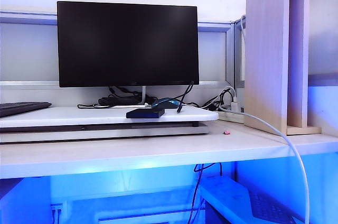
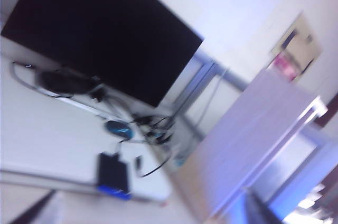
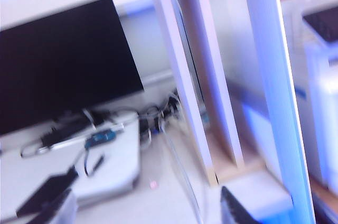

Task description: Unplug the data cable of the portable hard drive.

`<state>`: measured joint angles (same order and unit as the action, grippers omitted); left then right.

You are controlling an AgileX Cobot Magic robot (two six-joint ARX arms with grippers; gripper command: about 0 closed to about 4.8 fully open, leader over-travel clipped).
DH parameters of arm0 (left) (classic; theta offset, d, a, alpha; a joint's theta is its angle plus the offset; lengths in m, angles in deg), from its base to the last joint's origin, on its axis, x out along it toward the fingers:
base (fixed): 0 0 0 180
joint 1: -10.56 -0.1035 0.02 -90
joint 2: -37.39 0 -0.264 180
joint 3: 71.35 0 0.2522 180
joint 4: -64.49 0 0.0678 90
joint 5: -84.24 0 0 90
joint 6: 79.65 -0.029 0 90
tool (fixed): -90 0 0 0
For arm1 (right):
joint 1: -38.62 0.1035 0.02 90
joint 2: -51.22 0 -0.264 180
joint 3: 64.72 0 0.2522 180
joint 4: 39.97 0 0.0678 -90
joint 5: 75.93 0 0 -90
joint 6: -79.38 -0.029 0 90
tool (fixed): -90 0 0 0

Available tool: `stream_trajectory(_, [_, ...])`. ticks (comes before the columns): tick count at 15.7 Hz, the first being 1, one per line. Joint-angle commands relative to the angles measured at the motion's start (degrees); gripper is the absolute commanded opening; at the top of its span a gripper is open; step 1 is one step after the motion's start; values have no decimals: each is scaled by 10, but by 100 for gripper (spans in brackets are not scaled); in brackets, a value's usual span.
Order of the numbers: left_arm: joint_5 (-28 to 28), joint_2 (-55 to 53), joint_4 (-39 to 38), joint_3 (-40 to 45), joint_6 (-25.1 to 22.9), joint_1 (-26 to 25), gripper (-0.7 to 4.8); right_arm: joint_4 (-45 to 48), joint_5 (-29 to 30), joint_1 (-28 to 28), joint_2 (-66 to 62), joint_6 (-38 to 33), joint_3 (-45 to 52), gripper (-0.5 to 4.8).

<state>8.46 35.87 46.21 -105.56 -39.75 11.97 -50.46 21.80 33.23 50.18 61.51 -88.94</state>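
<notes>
Looks already unplugged: cable (image 2: 138,164) lying just beside hard drive (image 1: 145,113); both pincers spread open; next, nothing but retreat.

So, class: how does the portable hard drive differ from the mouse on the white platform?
The portable hard drive is a flat, sharp-edged rectangular slab; the mouse is rounded and domed. The drive is plain black; the mouse shows blue on top. The drive lies at the platform's front edge; the mouse sits behind it, nearer the monitor. Both are small, dark and rest on the white platform.
</notes>
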Motion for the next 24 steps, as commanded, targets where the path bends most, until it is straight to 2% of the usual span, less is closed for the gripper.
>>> stream_trajectory(1, [21,-38,89,-10,68,2,477,9,4,1,-3,-20,-30,384])
stream_trajectory(5, [33,-138,117,-78,73,2,479,9,28,1,-42,-36,-71,398])
stream_trajectory(6, [38,-170,131,-96,73,2,479,9,31,1,-61,-36,-85,418])
stream_trajectory(8, [67,-242,186,-119,88,2,479,14,55,1,-117,-36,-116,429])
stream_trajectory(10, [114,-325,245,-123,192,2,479,15,77,0,-182,-36,-154,444])
stream_trajectory(14, [184,-481,316,-123,282,3,479,17,104,1,-309,-36,-240,478])
stream_trajectory(18, [224,-633,397,-123,326,3,479,45,131,1,-422,-36,-291,479])
stream_trajectory(20, [238,-712,443,-123,330,3,479,48,162,1,-481,-36,-312,479])
stream_trajectory(24, [242,-832,507,-125,330,3,479,112,168,2,-555,-36,-320,479])
